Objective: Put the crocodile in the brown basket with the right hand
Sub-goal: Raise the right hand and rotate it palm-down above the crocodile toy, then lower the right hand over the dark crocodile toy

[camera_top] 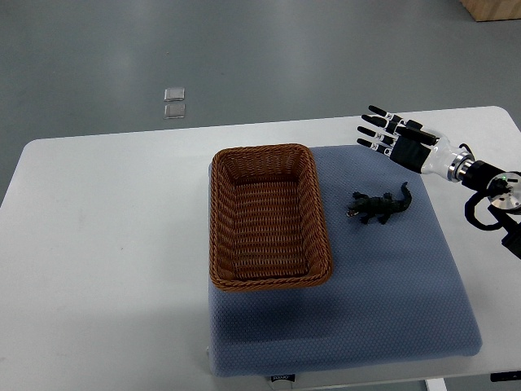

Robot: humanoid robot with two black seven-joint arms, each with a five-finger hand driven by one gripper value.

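Where the white surface (106,228) comes closest to the camera, a blue textured mat (366,309) covers its middle and right part. On the mat's left half rests the brown basket (218,244), a woven rectangular one with its long sides running away from the camera; nothing lies inside it. Just to the right of the basket, and apart from its rim, the crocodile (381,207) lies flat on the mat. It is a small dark toy, with its head turned toward the basket and its tail pointing away to the right and farther back. Beyond the crocodile, over the mat's far right corner, is the right hand (399,140). Its arm enters from the right edge. Its fingers (376,122) are stretched out straight toward the left, grasping nothing and clear of the toy. Farther back, on the grey floor (244,57), two small clear squares (173,103) lie close together, and a wooden corner (492,10) shows at the top right.
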